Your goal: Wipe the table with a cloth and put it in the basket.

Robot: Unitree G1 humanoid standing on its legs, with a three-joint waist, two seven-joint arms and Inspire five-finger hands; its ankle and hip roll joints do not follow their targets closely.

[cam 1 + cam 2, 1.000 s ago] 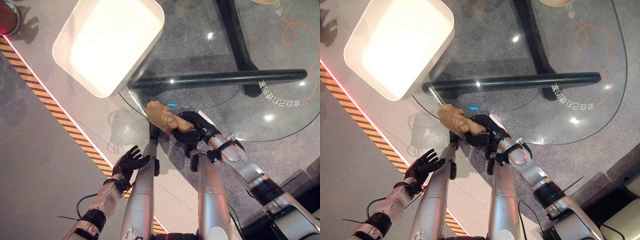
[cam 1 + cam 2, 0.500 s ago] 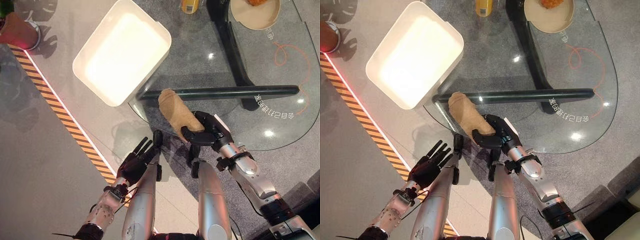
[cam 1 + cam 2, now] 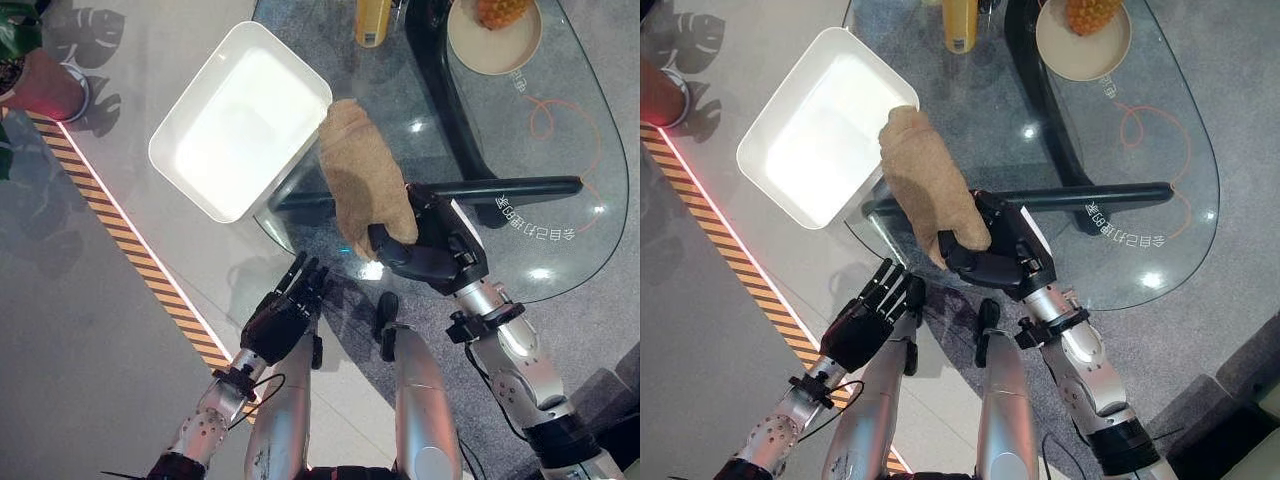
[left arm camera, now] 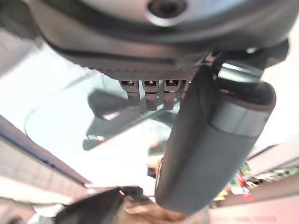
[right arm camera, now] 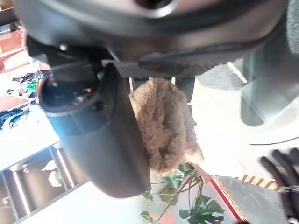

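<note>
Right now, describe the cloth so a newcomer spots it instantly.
Find the glass table; at its end nearest the white basket, the right hand has its fingers curled on the cloth. It is the only tan, fuzzy, limp thing there.

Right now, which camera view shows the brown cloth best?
The left eye view: the whole cloth shows, pinched by the right robot hand beside the white basket. The right eye view matches. The right wrist view shows a bunched end; the left wrist view shows almost nothing.
</note>
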